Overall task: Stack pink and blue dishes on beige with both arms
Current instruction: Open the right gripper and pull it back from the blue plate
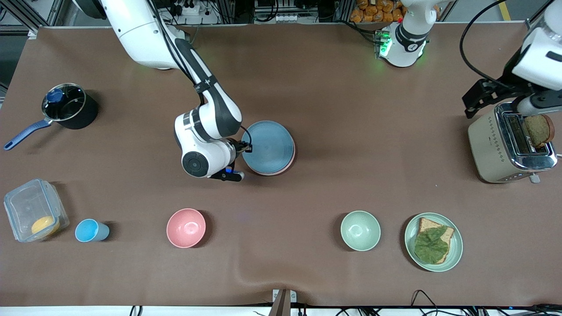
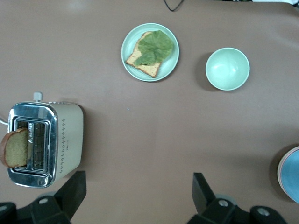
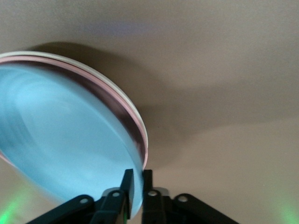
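Nearest the front camera we see a row of dishes: a blue cup (image 1: 90,231), a pink bowl (image 1: 186,228), a green bowl (image 1: 360,230) and a green plate (image 1: 456,245) bearing bread and a leaf. A wide strip of bare table (image 1: 307,188) separates that row from the stack farther up.

At mid-table the blue plate (image 1: 268,147) lies on top of the pink plate (image 1: 290,163), whose rim shows as a thin crescent. In the right wrist view a pale rim, the beige plate (image 3: 70,59), shows under the pink one.

Our right gripper (image 1: 243,147) is at the stack's edge, on the side toward the right arm's end of the table. Its fingers (image 3: 127,183) are pinched on the blue plate's rim, one above and one below.

The cloth around the rest of the stack is bare.

Our left gripper (image 2: 138,193) waits with jaws spread wide over bare table beside the toaster (image 1: 505,147), which holds a bread slice (image 1: 539,130).
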`<state>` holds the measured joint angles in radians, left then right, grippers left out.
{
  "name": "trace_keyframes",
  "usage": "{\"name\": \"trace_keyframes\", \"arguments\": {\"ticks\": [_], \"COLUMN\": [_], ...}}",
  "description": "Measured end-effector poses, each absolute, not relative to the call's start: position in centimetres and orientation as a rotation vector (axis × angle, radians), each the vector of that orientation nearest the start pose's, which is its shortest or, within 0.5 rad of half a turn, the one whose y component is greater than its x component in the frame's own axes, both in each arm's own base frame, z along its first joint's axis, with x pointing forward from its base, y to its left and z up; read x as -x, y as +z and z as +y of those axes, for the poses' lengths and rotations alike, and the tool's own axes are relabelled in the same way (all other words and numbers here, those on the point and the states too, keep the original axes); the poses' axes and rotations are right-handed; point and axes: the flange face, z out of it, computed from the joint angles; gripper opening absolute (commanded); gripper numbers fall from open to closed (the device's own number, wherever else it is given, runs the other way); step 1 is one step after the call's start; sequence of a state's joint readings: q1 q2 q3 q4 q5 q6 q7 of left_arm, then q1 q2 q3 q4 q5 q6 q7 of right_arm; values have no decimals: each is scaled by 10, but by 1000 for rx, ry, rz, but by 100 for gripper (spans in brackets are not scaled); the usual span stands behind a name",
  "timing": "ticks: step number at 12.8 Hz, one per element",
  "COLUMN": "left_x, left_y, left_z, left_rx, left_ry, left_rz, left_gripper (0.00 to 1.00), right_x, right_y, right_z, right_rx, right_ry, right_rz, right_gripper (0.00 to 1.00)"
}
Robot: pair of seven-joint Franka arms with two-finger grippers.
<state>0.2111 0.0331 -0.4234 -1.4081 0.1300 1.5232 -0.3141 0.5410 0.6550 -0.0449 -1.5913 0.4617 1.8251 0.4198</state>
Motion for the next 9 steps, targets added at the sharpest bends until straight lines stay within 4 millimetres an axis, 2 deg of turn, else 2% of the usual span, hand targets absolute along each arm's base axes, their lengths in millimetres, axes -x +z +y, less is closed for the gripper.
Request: {"name": "trace_keyframes", "arguments": {"ticks": [3,5,7,9], "left_x": [-547,-549,-552,-553], "left_y": [684,680,673,670], "left_z": [-82,-71,-68,-65], "left_rx": [3055,3092,3125,3129], "left_ry": [-145,-110,-78,-68], "left_rz": [-232,-260,-276,-282], "left_gripper": [100,100,100,100], "right_x": [-561,-576,-596,-620], "right_y": [238,255,273,301], "right_z": [347,343,323,285], "right_rx": [2853,2845,2829,2810], "right_ry": [755,701,678,662], "right_rz": [197,204,237,273], "right_gripper": [100,100,100,100]}}
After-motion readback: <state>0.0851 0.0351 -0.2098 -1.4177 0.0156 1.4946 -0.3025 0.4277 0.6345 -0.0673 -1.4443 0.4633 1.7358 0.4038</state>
